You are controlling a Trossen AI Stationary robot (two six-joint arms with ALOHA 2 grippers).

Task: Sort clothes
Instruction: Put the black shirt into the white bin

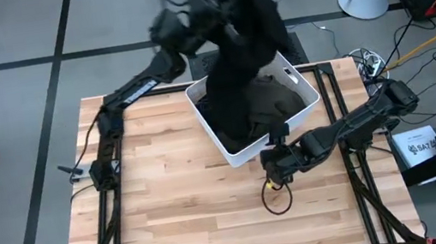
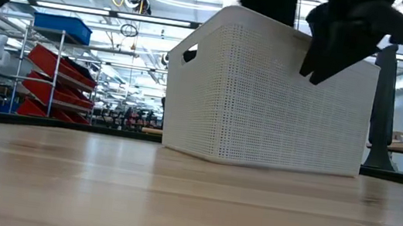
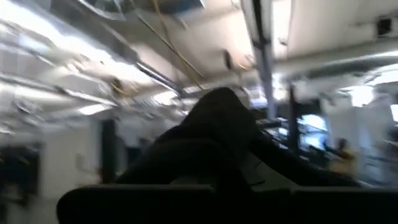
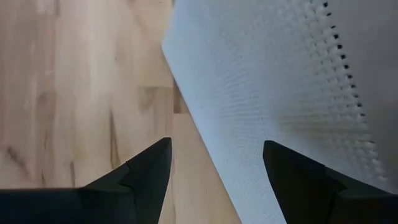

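Note:
A white perforated bin (image 1: 312,101) stands at the table's far middle, also seen in the low view (image 2: 266,98). My left gripper (image 1: 218,5) is raised above the bin's far side, shut on a black garment (image 1: 245,44). A dark olive garment (image 1: 274,101) lies inside the bin. My right gripper (image 4: 214,180) is open and slants down over the table just outside the bin's near wall (image 4: 267,93), with nothing between its fingers. My left gripper holds the black garment by a bunched upper part (image 3: 214,134). The cloth covers the fingers, so the place of contact is hidden. The garment hangs slack below the gripper, and its lower end (image 1: 230,116) reaches down into the bin.
A thin dark cable loop (image 1: 278,196) sticks out from my right wrist above the table. Bare tabletop (image 1: 170,207) stretches to the left and near side of the bin. Dark frame rails (image 1: 108,199) run along both table sides.

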